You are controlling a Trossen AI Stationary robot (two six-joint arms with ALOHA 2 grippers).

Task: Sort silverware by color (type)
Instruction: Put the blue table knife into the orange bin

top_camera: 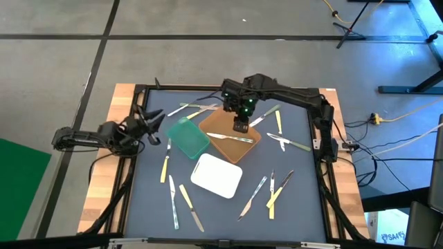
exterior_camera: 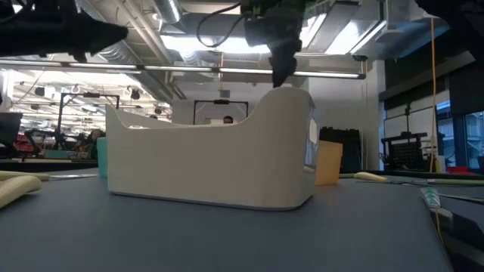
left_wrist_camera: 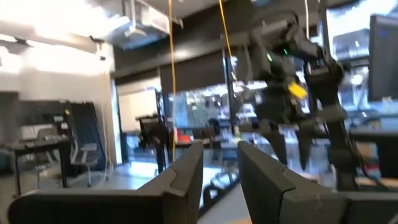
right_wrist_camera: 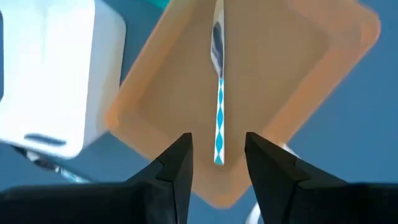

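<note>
Directly below the right gripper, whose jaws stand parted and empty, lies a blue-patterned utensil in the brown tray—light, stiff, probably slippery; grasp mid-handle.

A dark grey table carries a green tray, a brown tray and a white tray near its middle, with silverware scattered toward every edge.

Grey concrete floor, ceiling pipes, bright strip lights
</note>
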